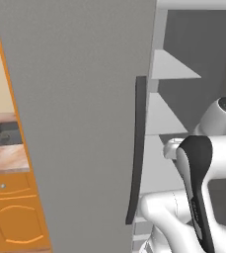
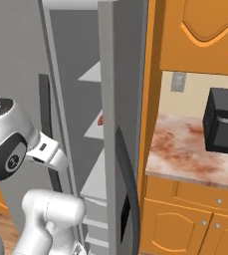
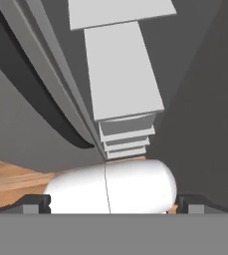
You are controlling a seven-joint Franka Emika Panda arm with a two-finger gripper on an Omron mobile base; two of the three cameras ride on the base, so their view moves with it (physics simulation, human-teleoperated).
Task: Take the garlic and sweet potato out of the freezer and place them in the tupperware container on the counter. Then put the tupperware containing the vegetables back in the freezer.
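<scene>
We see the freezer point(image 1: 85, 123) door ajar, its edge narrowing the gap to the grey shelves point(image 3: 123, 69). Our gripper point(image 3: 110, 204) stands wide apart, empty. A reddish speck, perhaps the sweet potato point(image 2: 101, 120), is mostly hidden; the tupperware container point(image 1: 7, 133) is cut off on the counter point(image 1: 6, 160).

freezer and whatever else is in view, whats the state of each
freezer: door swung open, grey shelves showing
gripper: open, holding nothing
sweet potato: on a freezer shelf, mostly hidden by the door edge
tupperware: on the counter, contents hidden from here
cabinets: doors and drawers shut
</scene>
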